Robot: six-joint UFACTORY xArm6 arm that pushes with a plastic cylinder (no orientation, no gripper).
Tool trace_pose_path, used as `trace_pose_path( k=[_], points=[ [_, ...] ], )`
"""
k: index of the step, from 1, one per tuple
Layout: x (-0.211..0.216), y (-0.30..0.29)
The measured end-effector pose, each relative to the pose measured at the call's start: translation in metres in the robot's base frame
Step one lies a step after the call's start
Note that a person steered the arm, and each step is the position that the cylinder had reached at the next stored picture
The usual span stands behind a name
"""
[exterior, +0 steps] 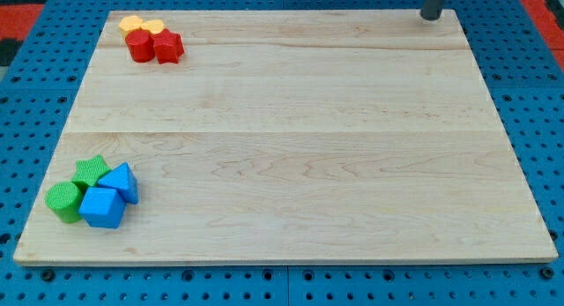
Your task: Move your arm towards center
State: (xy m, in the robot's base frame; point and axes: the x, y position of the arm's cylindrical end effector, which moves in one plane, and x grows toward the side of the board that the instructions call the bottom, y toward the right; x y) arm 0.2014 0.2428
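My tip [431, 15] is at the top right corner of the wooden board [291, 147], far from all the blocks. At the view's top left sit two yellow blocks, one [131, 25] beside the other [154, 27], touching a red cylinder [137, 46] and a red star-like block [167, 47]. At the view's bottom left sit a green cylinder [63, 202], a green star-like block [91, 173], a blue cube [102, 207] and a blue triangular block [121, 181], all clustered together.
The board lies on a blue perforated surface [529, 94]. Red areas show at the top corners of the view.
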Motion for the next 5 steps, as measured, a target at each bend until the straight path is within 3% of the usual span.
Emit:
trace_pose_path(
  k=[3, 5],
  points=[
    [0.006, -0.001],
    [0.105, -0.01]
  ],
)
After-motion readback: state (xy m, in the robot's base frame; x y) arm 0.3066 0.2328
